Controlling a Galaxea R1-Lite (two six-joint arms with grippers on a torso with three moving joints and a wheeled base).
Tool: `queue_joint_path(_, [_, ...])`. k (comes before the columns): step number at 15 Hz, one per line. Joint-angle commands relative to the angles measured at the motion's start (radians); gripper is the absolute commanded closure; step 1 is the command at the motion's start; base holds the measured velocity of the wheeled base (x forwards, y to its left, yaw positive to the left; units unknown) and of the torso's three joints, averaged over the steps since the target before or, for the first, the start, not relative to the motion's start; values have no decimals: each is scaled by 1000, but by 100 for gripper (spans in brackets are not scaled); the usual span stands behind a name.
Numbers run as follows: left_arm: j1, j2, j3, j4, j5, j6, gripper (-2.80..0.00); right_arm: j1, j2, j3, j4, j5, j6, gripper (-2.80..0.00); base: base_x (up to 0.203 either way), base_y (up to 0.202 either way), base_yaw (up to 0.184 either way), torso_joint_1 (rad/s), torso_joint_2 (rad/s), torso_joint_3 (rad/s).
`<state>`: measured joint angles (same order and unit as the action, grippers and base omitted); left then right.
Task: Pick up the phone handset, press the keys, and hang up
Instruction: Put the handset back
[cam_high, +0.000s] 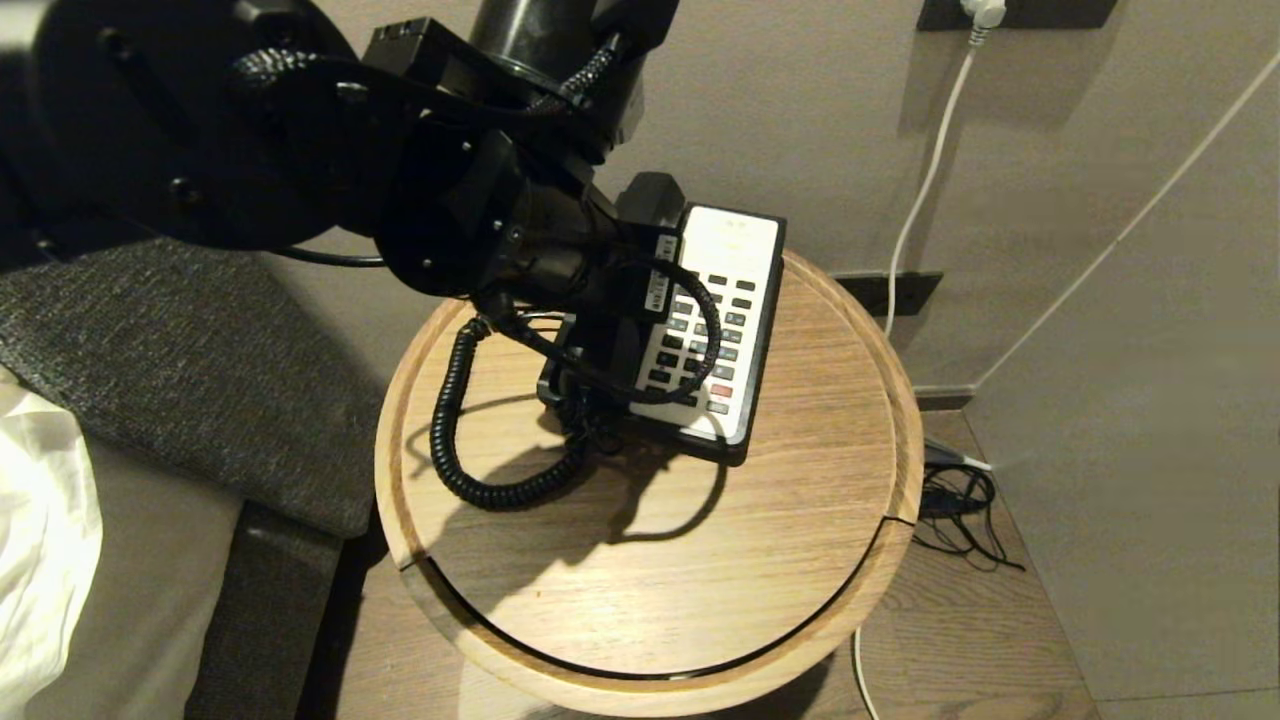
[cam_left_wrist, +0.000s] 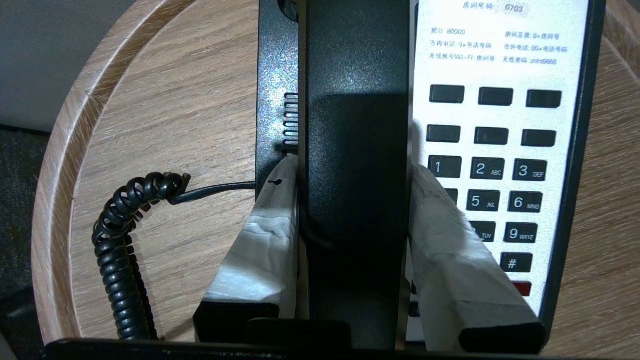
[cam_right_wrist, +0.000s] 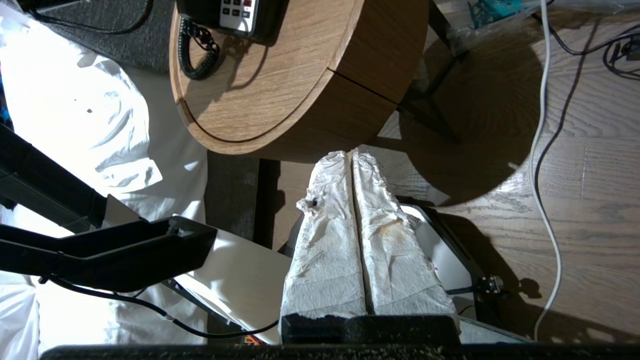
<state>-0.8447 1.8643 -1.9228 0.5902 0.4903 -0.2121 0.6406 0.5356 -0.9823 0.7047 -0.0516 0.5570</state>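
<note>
The black phone handset (cam_left_wrist: 357, 125) runs lengthwise over the cradle side of the phone base (cam_high: 735, 240), and its upper end (cam_high: 650, 195) shows past my left arm. My left gripper (cam_left_wrist: 352, 169) is shut on the handset, one white-wrapped finger pressed to each side. Whether the handset is lifted off the cradle I cannot tell. The dark keys (cam_left_wrist: 492, 170) sit in rows of three on the white faceplate beside it, one red key (cam_left_wrist: 522, 288) among them. The coiled cord (cam_high: 450, 420) loops over the table. My right gripper (cam_right_wrist: 352, 152) is shut and empty, low beside the table.
The phone stands on a round wooden table (cam_high: 650, 560) with a raised rim. A grey upholstered edge (cam_high: 200, 380) and white bedding (cam_high: 40, 520) lie to the left. A white cable (cam_high: 925, 190) hangs down the wall, and black cables (cam_high: 960, 510) lie on the floor.
</note>
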Motion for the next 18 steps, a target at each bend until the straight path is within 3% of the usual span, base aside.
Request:
queue_joint_path(1, [1, -7, 1, 8, -9, -1, 0, 1, -2, 4, 4, -1, 3, 0, 0, 0, 0, 0, 0, 0])
queue_joint_path(10, [12, -24, 9, 10, -61, 6, 0, 1, -9, 16, 4, 1, 2, 0, 0, 0, 0, 0, 0, 0])
queue_joint_path(18, [33, -22, 63, 7, -56, 38, 0, 1, -14, 25, 2, 3, 0, 0, 0, 0, 0, 0, 0, 0])
